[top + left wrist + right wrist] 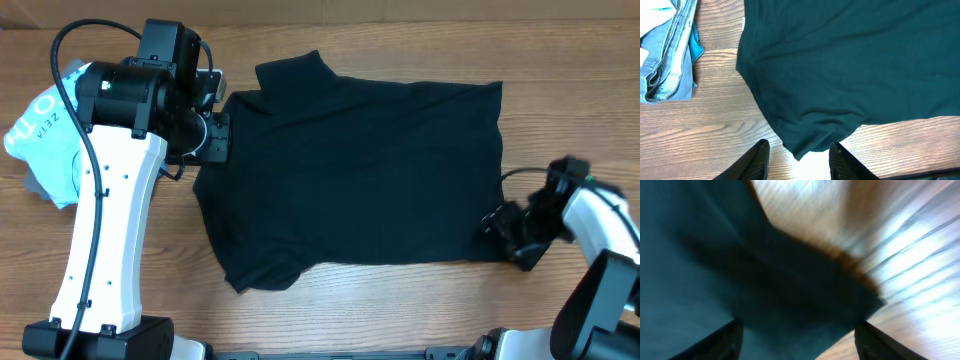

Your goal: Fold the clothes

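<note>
A black T-shirt (370, 170) lies spread flat in the middle of the counter (400, 310), and the folding seems barely begun. At its left edge the left fingers (757, 161) stand half apart and empty. At its near right corner the right fingers (722, 342) gape wide over the cloth, holding nothing.

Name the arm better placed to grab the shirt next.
Likely right: the right end effector, open, straddles a corner of the soft black T-shirt; the left end effector, also open, hangs high above.
</note>
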